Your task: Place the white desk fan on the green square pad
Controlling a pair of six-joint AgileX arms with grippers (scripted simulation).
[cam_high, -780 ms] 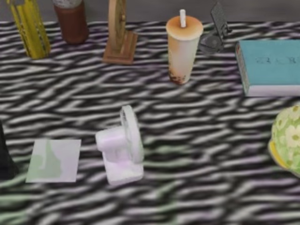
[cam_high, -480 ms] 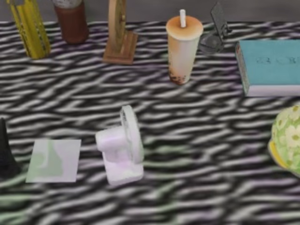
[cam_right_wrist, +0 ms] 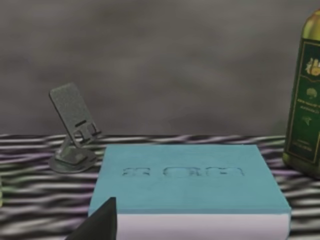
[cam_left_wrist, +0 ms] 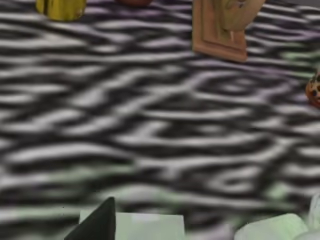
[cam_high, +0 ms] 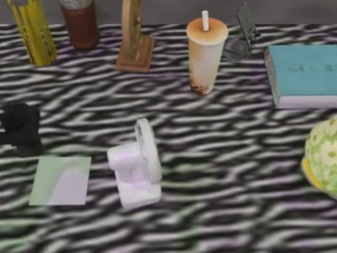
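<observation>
The white desk fan (cam_high: pixel 136 167) stands upright on its base near the middle of the striped table, its ring guard facing right. The green square pad (cam_high: pixel 60 180) lies flat just left of it, bare and apart from it. My left gripper (cam_high: pixel 21 130) hovers over the table beyond the pad's far left corner, open and holding nothing. In the left wrist view one dark fingertip (cam_left_wrist: pixel 100 222) shows over the pad (cam_left_wrist: pixel 145 227), with the fan (cam_left_wrist: pixel 275 230) off to the side. My right arm is out of the top view; its fingertip (cam_right_wrist: pixel 102 222) hangs before the teal book (cam_right_wrist: pixel 185 177).
Along the far edge stand a yellow bottle (cam_high: pixel 32 31), a brown jar (cam_high: pixel 80 23), a wooden stand (cam_high: pixel 134 39), an orange-white cup with a straw (cam_high: pixel 205 52) and a phone stand (cam_high: pixel 241 34). The teal book (cam_high: pixel 305 74) and a floral bowl (cam_high: pixel 322 155) sit at the right.
My left gripper has moved from the table's left edge beside the pad away toward the far side and slightly right, into fuller view. Its shadow still lies on part of the pad. The fan has not moved.
</observation>
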